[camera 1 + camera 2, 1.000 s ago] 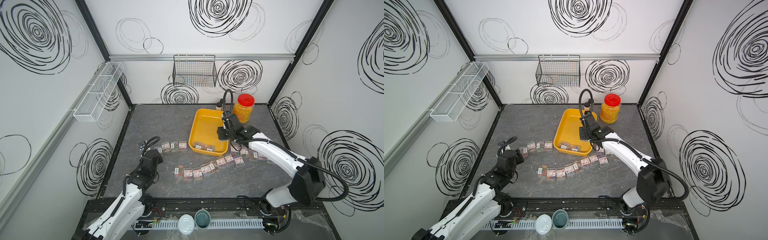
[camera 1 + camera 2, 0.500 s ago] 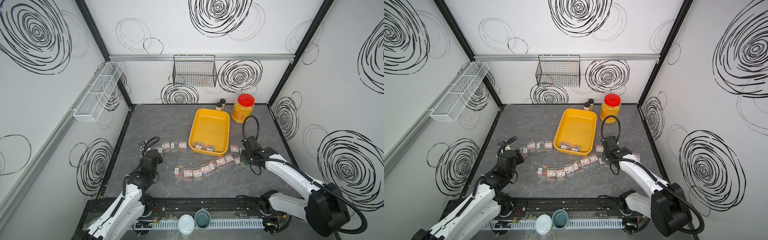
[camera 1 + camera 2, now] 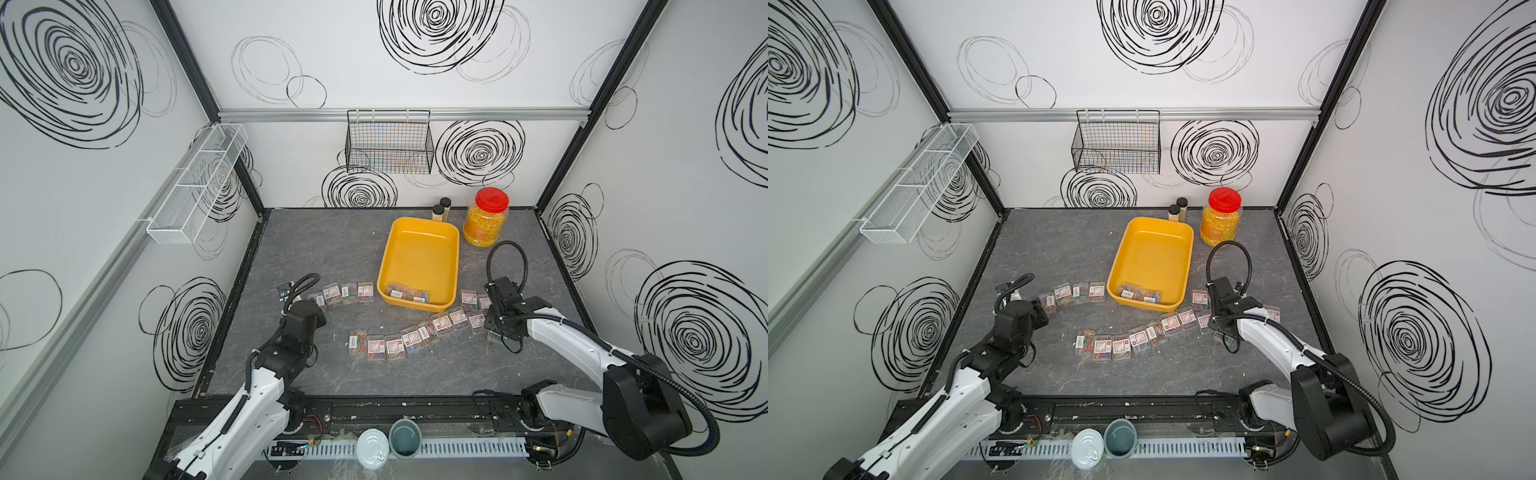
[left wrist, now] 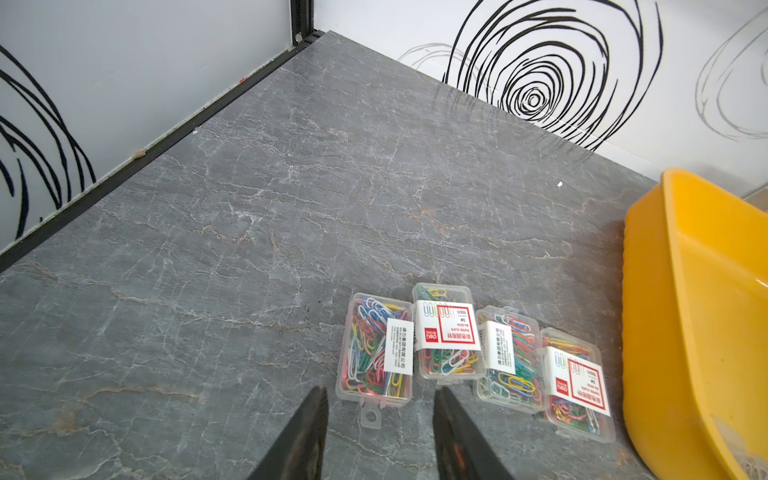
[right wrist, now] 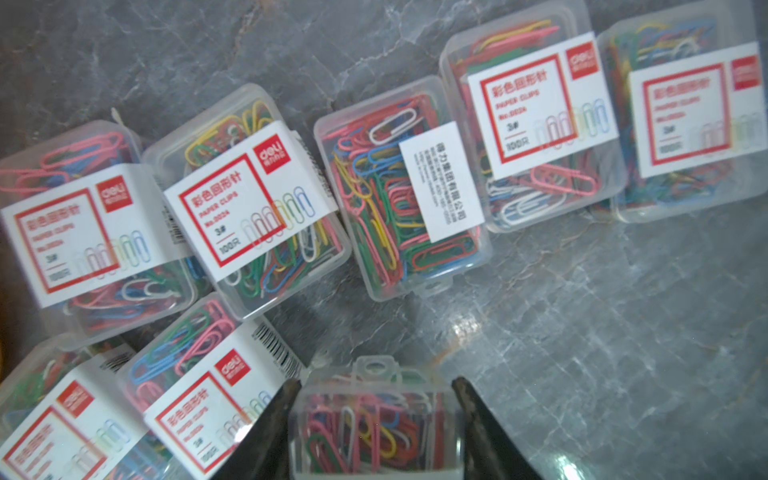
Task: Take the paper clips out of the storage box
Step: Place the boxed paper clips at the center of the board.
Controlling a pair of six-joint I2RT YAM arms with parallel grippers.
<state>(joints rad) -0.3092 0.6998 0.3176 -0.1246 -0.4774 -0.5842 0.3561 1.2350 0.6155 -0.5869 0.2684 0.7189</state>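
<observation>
Top views: storage box [image 3: 419, 249] holds 2 cases of paper clips [image 3: 407, 293] flat at its near wall, long axes along it; others lie outside box on table [image 3: 332, 249]. I judge right gripper [image 3: 495, 332], off box's near right corner, nearer to them than left gripper [image 3: 318, 309].
Left wrist: jaws part-open, empty; outside case [image 4: 376, 353] just ahead.
Right wrist: jaws clamp held case [image 5: 374, 419]; I'd release it outside box first.

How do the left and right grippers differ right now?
The right gripper is clamped on a paper clip case; the left gripper is open and empty. The right gripper is by the long curved row; the left gripper faces the short row's end case. Both sit low over the table, outside the storage box.
</observation>
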